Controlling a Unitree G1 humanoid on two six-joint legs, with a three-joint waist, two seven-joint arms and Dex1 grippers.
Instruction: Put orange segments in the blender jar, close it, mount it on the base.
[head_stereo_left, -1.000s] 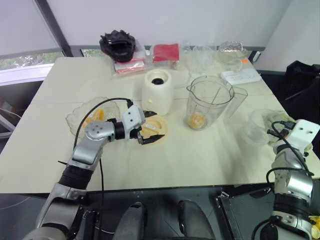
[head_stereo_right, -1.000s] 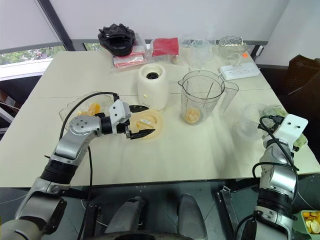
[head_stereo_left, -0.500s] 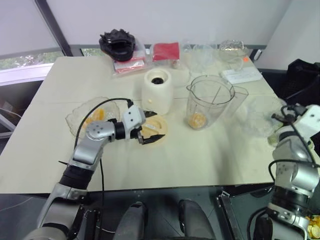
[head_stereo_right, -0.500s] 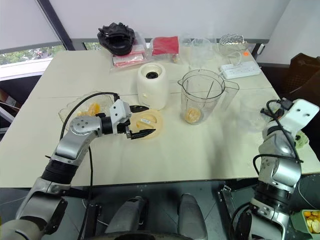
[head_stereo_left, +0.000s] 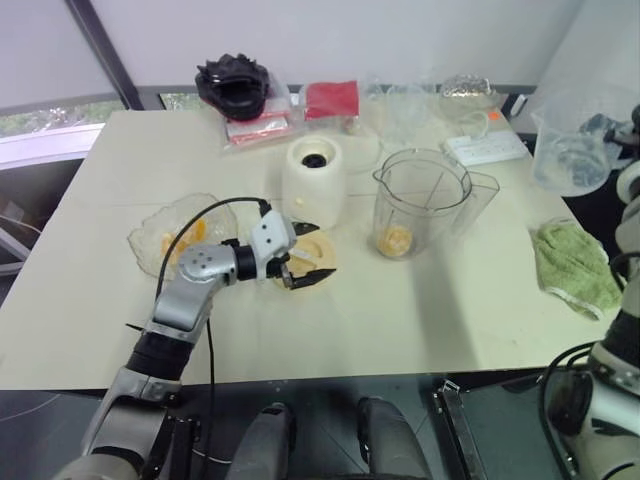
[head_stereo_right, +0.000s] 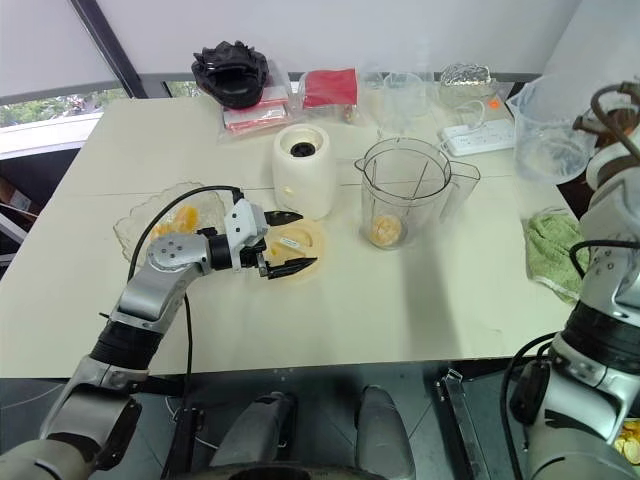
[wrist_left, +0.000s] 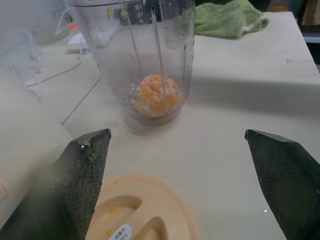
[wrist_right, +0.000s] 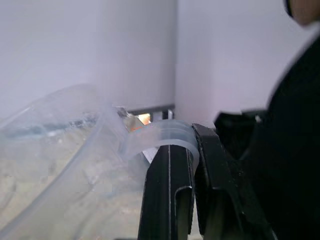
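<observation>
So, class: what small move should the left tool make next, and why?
Probably stay still and open, not close on the cream lid yet. The open left tool hovers well above it, and the blender jar already holds orange segments but stands uncovered.

head pair: above table (head_stereo_left: 420, 330) (shared) | wrists: close, level

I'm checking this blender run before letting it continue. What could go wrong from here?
1. The right gripper pinches only the thin handle of the clear cup, held in the air off the table's right edge; it may slip or swing and drop.
2. The left gripper hangs open well above the cream lid; coming down off-centre could push the lid instead of gripping it.
3. The blender jar, with orange segments inside, stands open near the base; a careless reach might tip it.
</observation>
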